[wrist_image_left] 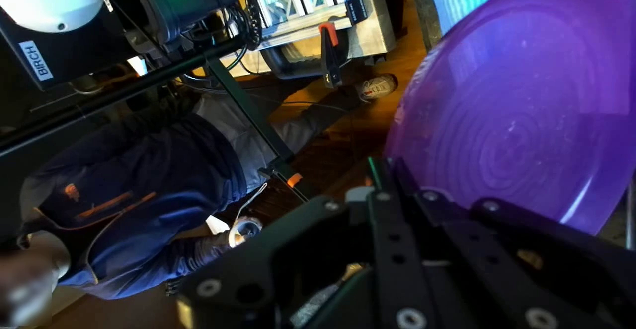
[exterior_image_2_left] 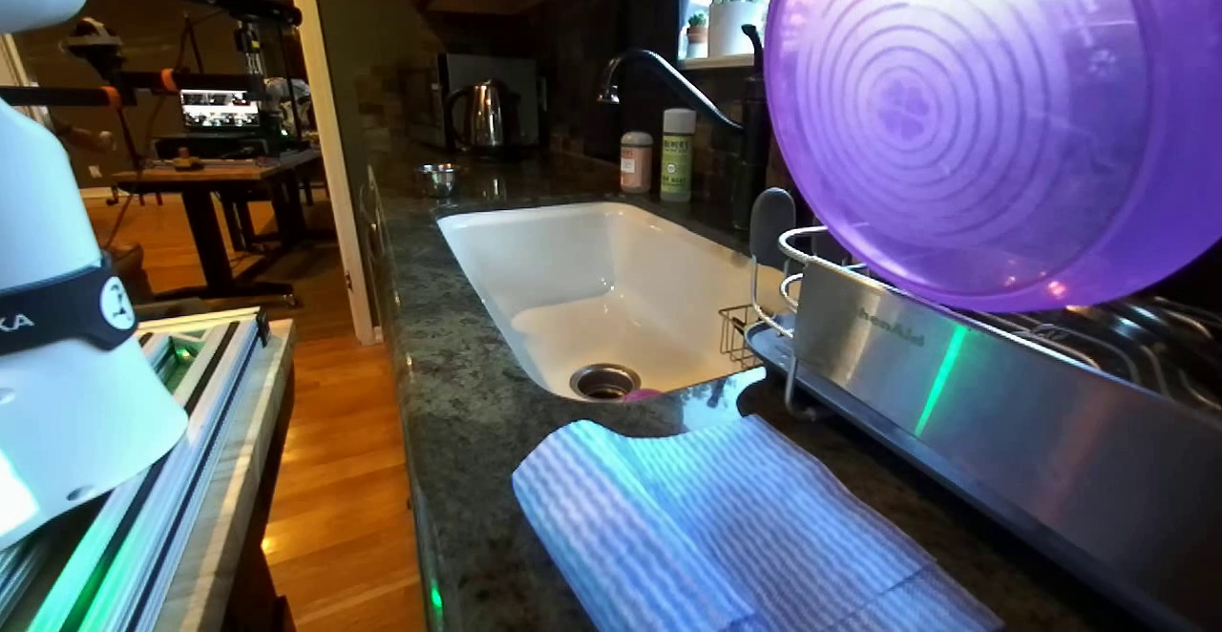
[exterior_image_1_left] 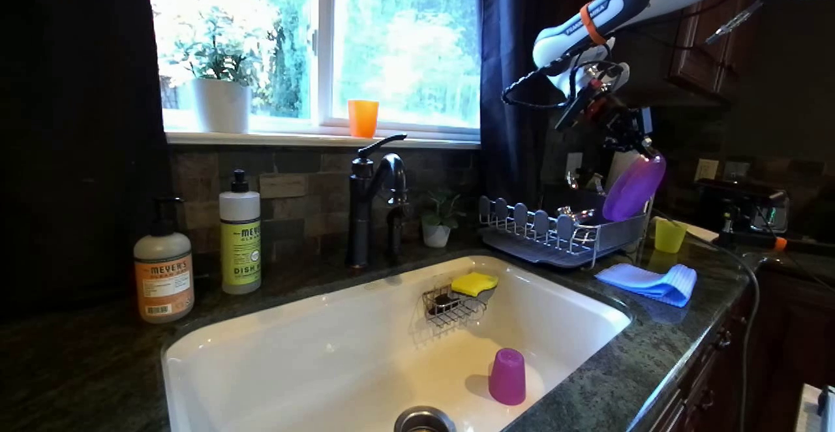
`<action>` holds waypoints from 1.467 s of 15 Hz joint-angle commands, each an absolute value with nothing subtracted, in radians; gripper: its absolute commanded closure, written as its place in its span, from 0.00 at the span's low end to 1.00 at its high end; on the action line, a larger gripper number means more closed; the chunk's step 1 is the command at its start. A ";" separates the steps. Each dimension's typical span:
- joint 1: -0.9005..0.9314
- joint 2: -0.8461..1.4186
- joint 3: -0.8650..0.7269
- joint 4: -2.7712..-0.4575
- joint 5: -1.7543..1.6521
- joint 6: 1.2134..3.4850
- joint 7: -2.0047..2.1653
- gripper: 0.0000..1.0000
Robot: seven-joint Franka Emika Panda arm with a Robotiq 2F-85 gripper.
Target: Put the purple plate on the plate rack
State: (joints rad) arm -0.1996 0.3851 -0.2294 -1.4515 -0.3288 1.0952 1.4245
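The purple plate [exterior_image_1_left: 634, 187] hangs tilted on edge over the end of the plate rack [exterior_image_1_left: 601, 239] in an exterior view. It looms large in an exterior view [exterior_image_2_left: 955, 126], its lower rim overlapping the rack's steel side [exterior_image_2_left: 1002, 365]; I cannot tell whether they touch. My gripper [exterior_image_1_left: 648, 147] is above the plate, shut on its upper rim. In the wrist view the fingertips [wrist_image_left: 390, 164] are close together at the edge of the plate [wrist_image_left: 526, 100].
A blue cloth [exterior_image_1_left: 652, 282] and a yellow-green cup [exterior_image_1_left: 669, 235] sit beside the rack. The white sink [exterior_image_1_left: 313, 347] holds an upturned purple cup [exterior_image_1_left: 507, 376] and a wire caddy with a yellow sponge [exterior_image_1_left: 474, 283]. The faucet [exterior_image_1_left: 359, 216] stands behind the sink. A person [wrist_image_left: 164, 170] shows in the wrist view.
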 commanded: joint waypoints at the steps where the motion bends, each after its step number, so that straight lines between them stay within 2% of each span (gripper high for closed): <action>1: -0.214 0.413 -0.249 -1.455 -0.329 1.095 1.391 0.99; 14: -0.229 0.461 -0.258 -1.318 -0.299 1.113 1.368 0.99; 22: -0.212 0.517 -0.232 -1.317 -0.282 1.109 1.340 0.99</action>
